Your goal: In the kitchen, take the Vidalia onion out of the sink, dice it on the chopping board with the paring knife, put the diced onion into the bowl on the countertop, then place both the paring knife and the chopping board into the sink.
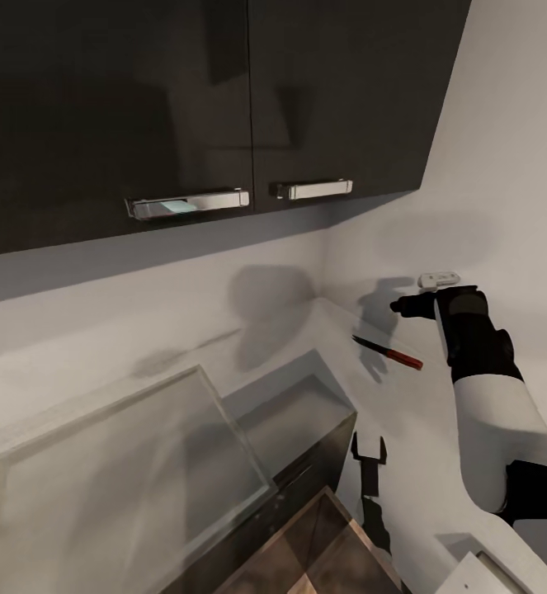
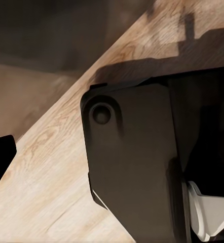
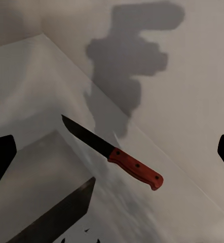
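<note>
Red handle, dark blade: that knife (image 1: 389, 352) lies flat on the pale grey surface (image 1: 438, 429) near the corner where the two walls meet, blade pointing away from the right arm, and it is the paring knife the task names, so it is the one to grab. The right tool (image 1: 401, 307) hangs above and a little beyond it, apart from it; in the right wrist view its two dark fingertips (image 3: 0, 157) sit at opposite edges with the knife (image 3: 114, 152) between them, so it is spread wide and holding nothing. The left tool I cannot judge; its wrist view gives wood flooring (image 2: 46, 167) and dark robot body. Onion, board, bowl and sink I cannot pick out from here. Risks as I read them: a thin knife lying flat is hard to pinch, a descent could skid it toward the wall or jam fingertips into the surface, and the glossy dark cabinets (image 1: 182, 107) hang close overhead.
</note>
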Motion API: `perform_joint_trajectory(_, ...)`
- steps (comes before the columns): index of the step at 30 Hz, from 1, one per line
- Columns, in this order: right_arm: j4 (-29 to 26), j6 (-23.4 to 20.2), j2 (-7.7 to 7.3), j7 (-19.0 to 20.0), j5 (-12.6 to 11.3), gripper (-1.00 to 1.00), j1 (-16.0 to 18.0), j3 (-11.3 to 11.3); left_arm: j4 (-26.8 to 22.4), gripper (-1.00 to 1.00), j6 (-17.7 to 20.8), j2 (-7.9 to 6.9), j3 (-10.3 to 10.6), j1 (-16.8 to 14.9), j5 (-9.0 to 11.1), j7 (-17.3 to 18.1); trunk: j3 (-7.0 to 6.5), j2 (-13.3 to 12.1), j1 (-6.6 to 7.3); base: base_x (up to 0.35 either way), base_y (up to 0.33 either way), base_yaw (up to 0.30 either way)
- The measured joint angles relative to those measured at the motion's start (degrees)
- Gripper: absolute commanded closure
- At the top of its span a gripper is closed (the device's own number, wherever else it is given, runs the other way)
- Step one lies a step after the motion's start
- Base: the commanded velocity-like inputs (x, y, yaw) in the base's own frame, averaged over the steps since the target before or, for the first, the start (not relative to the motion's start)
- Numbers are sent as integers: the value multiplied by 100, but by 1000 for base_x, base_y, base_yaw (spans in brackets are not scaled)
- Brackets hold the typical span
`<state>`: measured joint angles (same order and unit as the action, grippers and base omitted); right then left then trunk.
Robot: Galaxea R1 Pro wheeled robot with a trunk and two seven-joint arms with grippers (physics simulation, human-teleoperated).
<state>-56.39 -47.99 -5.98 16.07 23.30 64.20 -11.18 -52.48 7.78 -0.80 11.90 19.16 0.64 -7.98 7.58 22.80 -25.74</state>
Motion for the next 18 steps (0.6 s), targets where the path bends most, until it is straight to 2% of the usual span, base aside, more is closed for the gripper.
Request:
perform_joint_trajectory(8, 4, 0, 63, -8, 0, -100, 0, 0, 85, -100, -18, 0, -5, 0, 0, 9, 0, 0, 0, 10, -9, 0)
perform_joint_trajectory(18, 197, 9, 69, 0, 6, -100, 0, 1, 88, -100, -25, 0, 4, 0, 0, 9, 0, 0, 0, 1, -1, 0)
